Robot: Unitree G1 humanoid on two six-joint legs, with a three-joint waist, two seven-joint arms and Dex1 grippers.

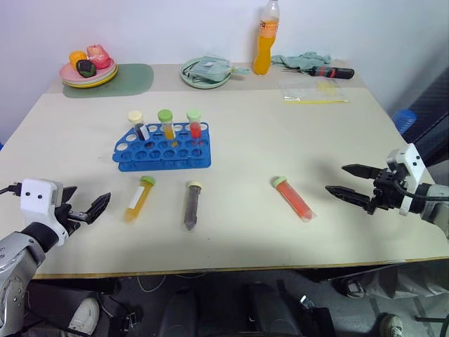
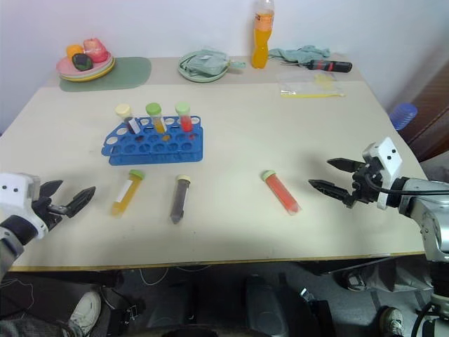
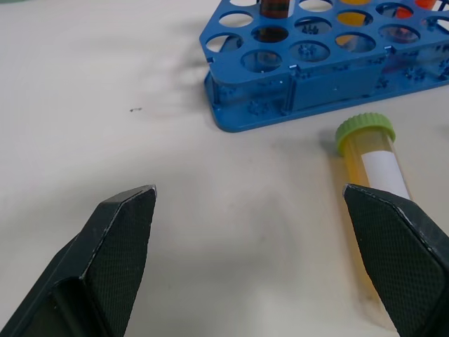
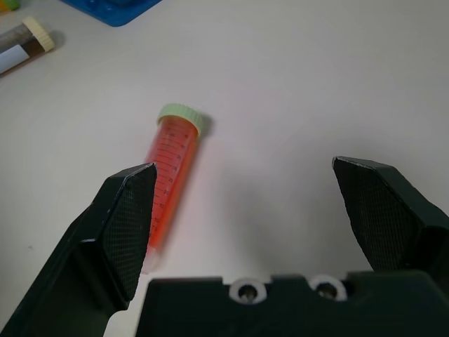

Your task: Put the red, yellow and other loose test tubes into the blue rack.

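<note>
The blue rack (image 1: 163, 147) stands left of the table's middle, with three capped tubes upright in its back row. In front of it three loose test tubes lie flat: the yellow one (image 1: 139, 198) with a white label, the dark brown one (image 1: 192, 203), and further right the red one (image 1: 293, 198). My left gripper (image 1: 90, 200) hovers open just left of the yellow tube (image 3: 375, 168), holding nothing. To the right of the red tube (image 4: 172, 165), my right gripper (image 1: 337, 179) is open and empty, pointing towards it.
Along the back edge are a plate of fruit (image 1: 90, 70) on a green mat, a green plate (image 1: 203, 72) with a cloth, a tall orange drink bottle (image 1: 265, 38), a screwdriver (image 1: 326, 71) and a clear plastic bag (image 1: 313, 90). The table's front edge runs just below both grippers.
</note>
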